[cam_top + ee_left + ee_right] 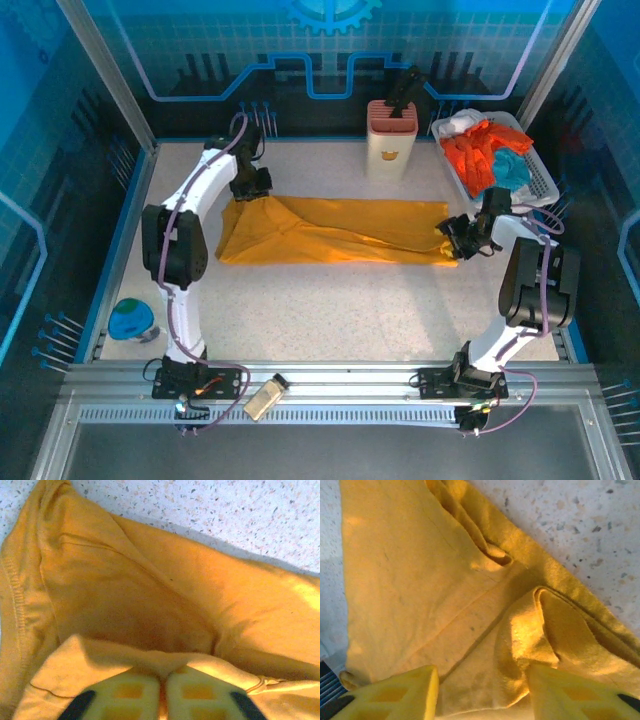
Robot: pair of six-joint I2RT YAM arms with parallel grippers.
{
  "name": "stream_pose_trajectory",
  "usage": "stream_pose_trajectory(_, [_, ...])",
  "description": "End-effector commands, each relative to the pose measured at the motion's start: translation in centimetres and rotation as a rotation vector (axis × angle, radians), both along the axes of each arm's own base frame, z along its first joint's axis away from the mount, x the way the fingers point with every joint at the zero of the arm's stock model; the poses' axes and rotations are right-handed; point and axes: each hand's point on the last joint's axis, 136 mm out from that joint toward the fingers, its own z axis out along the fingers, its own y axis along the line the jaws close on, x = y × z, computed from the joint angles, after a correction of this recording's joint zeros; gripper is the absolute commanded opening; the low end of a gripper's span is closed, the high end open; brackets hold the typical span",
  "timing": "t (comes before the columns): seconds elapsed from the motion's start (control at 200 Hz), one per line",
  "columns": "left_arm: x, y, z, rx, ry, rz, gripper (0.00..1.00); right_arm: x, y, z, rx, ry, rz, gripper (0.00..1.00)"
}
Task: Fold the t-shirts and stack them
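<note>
On my left, the left hand (250, 186) sits at the ten o'clock corner of the golden-yellow t-shirt (340, 232). In its wrist view the pads (135, 692) are all but together, and a thin fold of cloth looks pinched at their tips (I'd call that a light nip, not a deep bite). A stitched hem runs down the nine o'clock edge of that view.

The shirt lies across the middle of the worktop (330, 310) as a long rumpled band from nine to three o'clock, partly doubled over on itself, with a ridge running along it.

I judge it light and completely limp. It will sag between the two holds, drag on the speckled surface, and let its layers slide over each other if only the top one is caught. I'd take it at the hems and corners, where the stitching gives some body, and pinch through every layer.

At the shirt's three o'clock end, the right hand (460, 238) stands with its fingers well apart over bunched folds and holds nothing.

Toward two o'clock, the white basket (540, 175) holds the orange-red t-shirt (472, 155) and the teal t-shirt (512, 168), both crumpled and not yet folded.
</note>
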Motion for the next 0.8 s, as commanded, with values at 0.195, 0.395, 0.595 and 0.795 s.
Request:
stream_pose_trajectory(0.195, [-0.8,2.6,-1.7,0.082,0.068,0.016,0.48,-1.2,2.3,2.1,0.010,-0.077,0.090,0.79])
stream_pose_trajectory(0.395, [-4.8,3.1,-1.4,0.074,0.072,0.042,0.51,-2.2,3.4,2.6,-0.088,-0.144,0.222,0.87])
stream_pose_trajectory(0.595, [-10.6,1.9,-3.0,0.015,0.094,0.058,0.49,-2.8,3.5,2.7,-0.316,-0.112,0.418,0.82])
stream_pose_trajectory(0.795, [-13.4,0.8,-6.1,0.022,0.114,0.056,0.49,-3.3,5.8,2.0,-0.348,-0.098,0.495,0.83])
